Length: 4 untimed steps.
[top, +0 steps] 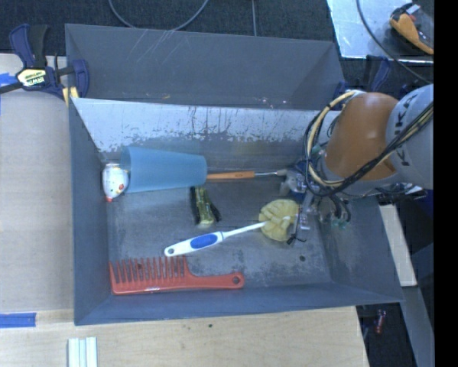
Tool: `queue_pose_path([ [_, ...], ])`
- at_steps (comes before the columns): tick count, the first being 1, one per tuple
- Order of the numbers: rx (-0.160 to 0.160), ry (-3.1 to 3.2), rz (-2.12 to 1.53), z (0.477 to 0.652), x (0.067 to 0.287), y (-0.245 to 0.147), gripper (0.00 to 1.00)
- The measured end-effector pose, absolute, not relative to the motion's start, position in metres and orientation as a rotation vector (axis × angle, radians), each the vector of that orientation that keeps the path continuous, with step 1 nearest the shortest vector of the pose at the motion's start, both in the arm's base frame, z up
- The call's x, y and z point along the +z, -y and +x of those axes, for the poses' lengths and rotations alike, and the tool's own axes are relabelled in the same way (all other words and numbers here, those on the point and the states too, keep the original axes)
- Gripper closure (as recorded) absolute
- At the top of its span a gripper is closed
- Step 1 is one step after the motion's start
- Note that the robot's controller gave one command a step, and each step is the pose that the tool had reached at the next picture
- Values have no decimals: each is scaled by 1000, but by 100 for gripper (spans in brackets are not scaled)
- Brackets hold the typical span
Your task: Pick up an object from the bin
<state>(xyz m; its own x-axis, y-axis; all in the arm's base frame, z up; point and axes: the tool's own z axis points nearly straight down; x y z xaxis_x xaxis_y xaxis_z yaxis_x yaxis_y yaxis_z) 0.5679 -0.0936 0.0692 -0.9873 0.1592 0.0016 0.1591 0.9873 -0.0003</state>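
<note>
In the camera view, the gripper hangs low at the right side of the grey bin, under the arm's orange cover and its loops of cable. It is just beside a pale yellow, crumpled lump on the bin floor, at that lump's right edge (whether they touch cannot be told). Whether the tool is spread or pressed together cannot be told either.

A white and blue toothbrush lies with its head against the lump. A red comb lies nearer the front wall. A blue cup lies on its side at the back left.
</note>
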Motion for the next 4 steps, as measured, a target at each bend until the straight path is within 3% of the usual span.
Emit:
queue_pose_path([
  [3, 3, 3145, -220, 567, 74, 92, 0],
  [4, 4, 3149, -232, 570, 75, 93, 100],
])
